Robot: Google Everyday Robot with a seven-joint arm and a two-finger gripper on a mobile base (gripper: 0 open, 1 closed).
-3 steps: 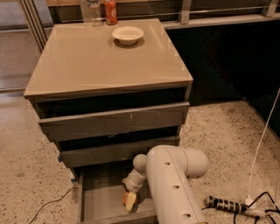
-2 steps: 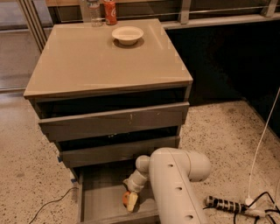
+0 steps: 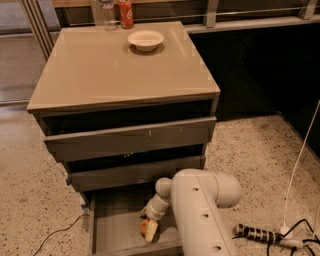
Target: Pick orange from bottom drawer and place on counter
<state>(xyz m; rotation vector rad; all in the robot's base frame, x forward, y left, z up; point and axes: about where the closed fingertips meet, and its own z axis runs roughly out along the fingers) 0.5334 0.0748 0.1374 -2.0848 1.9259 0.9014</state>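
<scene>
Since a moment ago, the big white arm (image 3: 200,210) has shifted just a little bit to the right. The gripper (image 3: 151,231) is still down low in the bottom drawer (image 3: 112,220), in much the same spot as before.

The bottom drawer is pulled out and open. The orange (image 3: 144,227) sits on the grey drawer floor, near the front. The gripper points down at it and is right next to it, on its right side. It looks like they touch. I cannot tell if the gripper is open or closed, or if it has hold of the orange.

Two more grey drawers are above it. The middle drawer (image 3: 135,172) and the top drawer (image 3: 130,140) each stick out a little.

The counter (image 3: 115,65) is shiny and tan. A white bowl (image 3: 145,39) stands on it near the back. A red can (image 3: 125,13) and a clear bottle (image 3: 106,7) stand at the back edge, side by side.

On the speckled floor (image 3: 250,150) to the right lies a power strip (image 3: 257,234). A white cable (image 3: 300,160) runs up from near it.
</scene>
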